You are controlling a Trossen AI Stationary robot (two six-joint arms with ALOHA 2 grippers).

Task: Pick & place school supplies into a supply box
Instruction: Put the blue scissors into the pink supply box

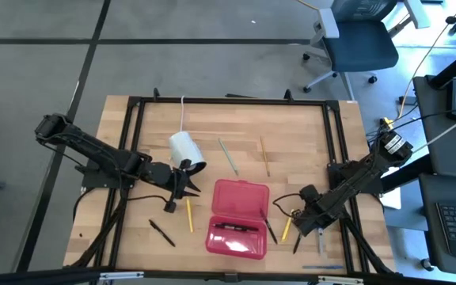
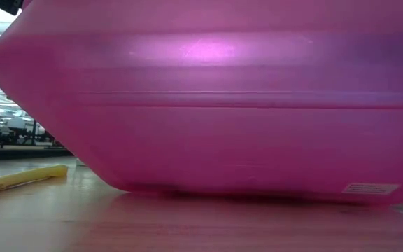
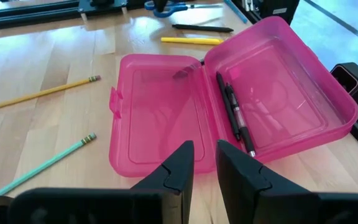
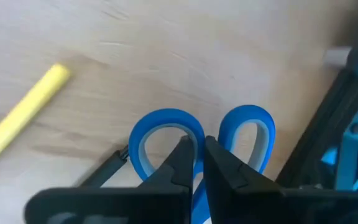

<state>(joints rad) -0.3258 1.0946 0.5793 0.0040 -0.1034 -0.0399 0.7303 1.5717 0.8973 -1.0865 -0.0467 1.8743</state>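
Scissors (image 4: pixel 197 149) pinched between our right gripper (image 4: pixel 197 163) fingers, bound for supply box (image 1: pixel 238 218); left gripper (image 3: pixel 202 163) slightly apart, empty, waiting.

no text, brand or number can be read anywhere; a small white label (image 2: pixel 371 188) is seen on the pink box (image 2: pixel 208 98), its print illegible.

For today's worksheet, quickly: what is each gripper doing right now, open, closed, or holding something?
Left gripper: slightly open, empty, beside the open supply box.
Right gripper: shut on the blue-handled scissors, at the loops.
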